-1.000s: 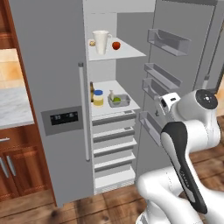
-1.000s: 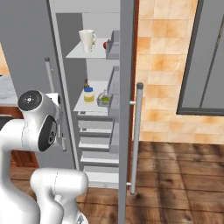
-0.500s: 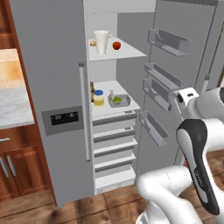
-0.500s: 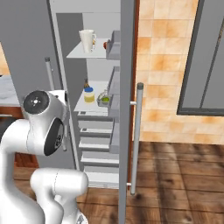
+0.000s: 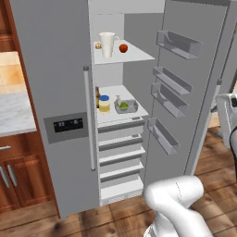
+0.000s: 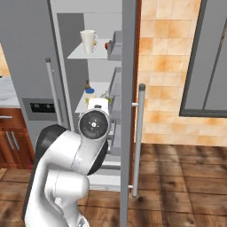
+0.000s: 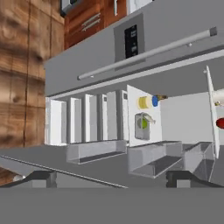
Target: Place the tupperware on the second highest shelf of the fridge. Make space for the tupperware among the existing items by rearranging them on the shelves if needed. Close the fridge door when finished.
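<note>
Wooden flooring and brown cabinets frame the fridge [image 5: 55, 92], whose right-hand door [image 5: 185, 88] stands swung wide with its clear bins facing the room. On inspection the tupperware [image 5: 126, 106] — a small clear tub with something green inside — already sits on the lower of the two visible shelves, just beside the yellow jar with the blue lid [image 5: 104, 103] and in front of a dark bottle [image 5: 97, 94] at the back left. Above it, the white jug [image 5: 107, 44] and the small red fruit [image 5: 123, 47] occupy the upper shelf, well apart from the tub. The gripper [image 7: 109, 178] carries nothing; its fingertips [image 7: 40, 177] are spread wide and released, and the hand view looks across the door's inner bins toward the shelves. Judged from this layout, placement appears done and the step in hand is closing the door. To do that well, the arm should come round to the door's outer face or free edge near the bar handle [image 6: 138, 133], press flat with the fingers rather than hooking a bin, and push along the door's arc until it seats. Risk noted — the arm's wrist sits close to the door in the right base view, so a careless swing could jam it against the robot's own body.
</note>
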